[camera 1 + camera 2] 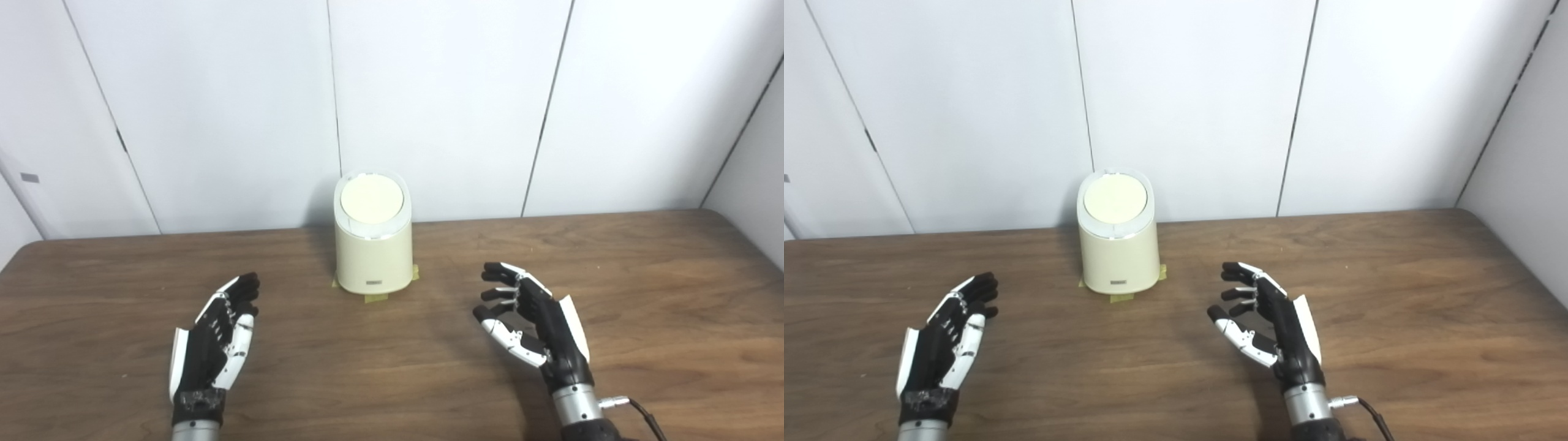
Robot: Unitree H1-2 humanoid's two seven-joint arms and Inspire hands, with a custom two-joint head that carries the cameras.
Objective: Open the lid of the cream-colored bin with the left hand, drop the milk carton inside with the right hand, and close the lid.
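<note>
- Centrally, near the far edge of the wooden table (643, 294), the cream-colored bin (373, 260) is seen standing upright, just in front of the white panelled wall (441, 104).
- Its round lid (372, 198) is seen closed, set flat within a paler rim and tilted slightly toward the cameras.
- A small dark label is seen low on the bin's front; what is written on it cannot be read.
- Pieces of yellowish tape (376, 298) are seen on the table at the foot of the bin, at the front and at both sides.
- The milk carton cannot be found in either view.
- The left hand (214, 340) is held over the table toward the near edge, on the left of the bin and well apart from it. Nothing is held by it; its fingers (245, 288) are stretched out close together and pointed toward the far edge.
- The right hand (531, 321) is held toward the near edge on the right of the bin, also well apart from it. Nothing is held by it either; its fingers (505, 282) are spread and lightly curled, turned toward the middle of the table, with the thumb below them.
- A black cable (646, 419) is seen leading from the right wrist off the bottom edge of the picture.
</note>
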